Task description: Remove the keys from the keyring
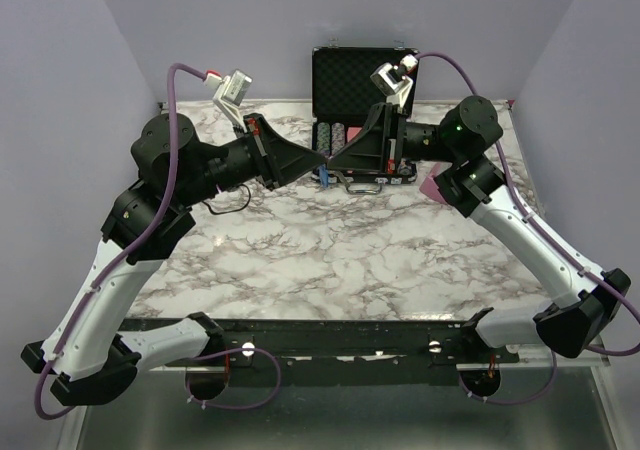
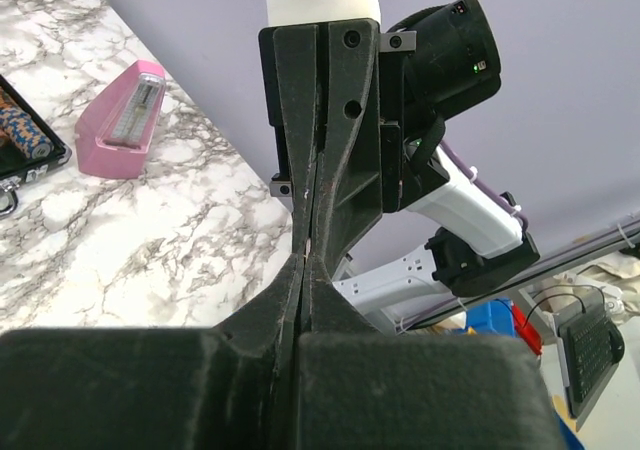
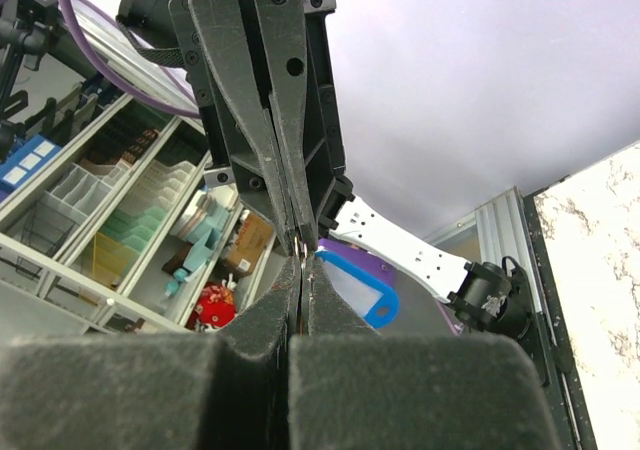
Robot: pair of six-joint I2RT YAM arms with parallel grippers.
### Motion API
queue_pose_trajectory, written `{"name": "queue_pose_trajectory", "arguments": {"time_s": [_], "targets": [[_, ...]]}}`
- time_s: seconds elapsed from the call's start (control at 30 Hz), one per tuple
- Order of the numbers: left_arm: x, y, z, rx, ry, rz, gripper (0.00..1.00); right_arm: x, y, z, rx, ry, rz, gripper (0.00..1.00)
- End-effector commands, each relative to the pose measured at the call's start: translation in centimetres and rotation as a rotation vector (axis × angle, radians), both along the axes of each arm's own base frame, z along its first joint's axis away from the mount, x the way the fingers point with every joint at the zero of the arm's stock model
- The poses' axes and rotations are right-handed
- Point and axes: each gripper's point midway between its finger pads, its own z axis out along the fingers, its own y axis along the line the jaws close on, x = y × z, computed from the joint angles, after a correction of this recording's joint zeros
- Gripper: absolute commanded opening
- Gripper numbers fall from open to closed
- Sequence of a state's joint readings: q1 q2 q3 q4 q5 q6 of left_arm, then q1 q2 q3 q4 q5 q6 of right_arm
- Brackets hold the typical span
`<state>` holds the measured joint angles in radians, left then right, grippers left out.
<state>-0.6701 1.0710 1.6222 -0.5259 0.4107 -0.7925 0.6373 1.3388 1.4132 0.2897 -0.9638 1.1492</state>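
Keys (image 1: 322,175), one blue oval head, hang just under where left gripper (image 1: 316,163) and right gripper (image 1: 331,160) meet tip to tip, both jaws pressed narrow. The keyring is too small to see, so which holds it I cannot tell. Farther back stands the black case (image 1: 350,70), a pink wedge (image 2: 125,120) to its right, on the marble table (image 1: 300,250). I judge the key is being worked off; next needs a gentle twist apart without slipping.

Found no readable word, brand, number or sign in any view. Made out only fine marks on the face of the pink wedge (image 2: 125,120), too small to read. Saw nothing legible on the pale insert of the blue key tag (image 3: 378,312).
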Motion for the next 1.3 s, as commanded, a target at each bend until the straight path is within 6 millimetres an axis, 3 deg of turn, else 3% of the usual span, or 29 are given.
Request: {"name": "queue_pose_trajectory", "arguments": {"time_s": [0.0, 0.3, 0.47, 0.8, 1.27], "targets": [[-0.3, -0.2, 0.4, -0.019, -0.015, -0.004, 0.14, -0.8, 0.1, -0.3, -0.016, -0.026, 0.022, 0.01], [-1.2, 0.6, 0.2, 0.003, -0.050, -0.007, 0.50, -2.7, -0.7, -1.3, -0.042, -0.069, 0.108, 0.01], [-2.1, 0.5, 0.3, 0.058, -0.094, -0.067, 0.65, -3.4, -1.0, -1.8, -0.053, -0.071, 0.137, 0.01], [-4.4, 0.3, -0.4, 0.214, -0.164, -0.250, 0.56, -5.5, -2.1, -2.5, -0.097, -0.078, 0.292, 0.01], [-5.2, 0.5, -2.6, 0.305, -0.124, -0.323, 0.45, -5.2, -1.8, -2.9, -0.116, -0.064, 0.324, 0.01]]}}
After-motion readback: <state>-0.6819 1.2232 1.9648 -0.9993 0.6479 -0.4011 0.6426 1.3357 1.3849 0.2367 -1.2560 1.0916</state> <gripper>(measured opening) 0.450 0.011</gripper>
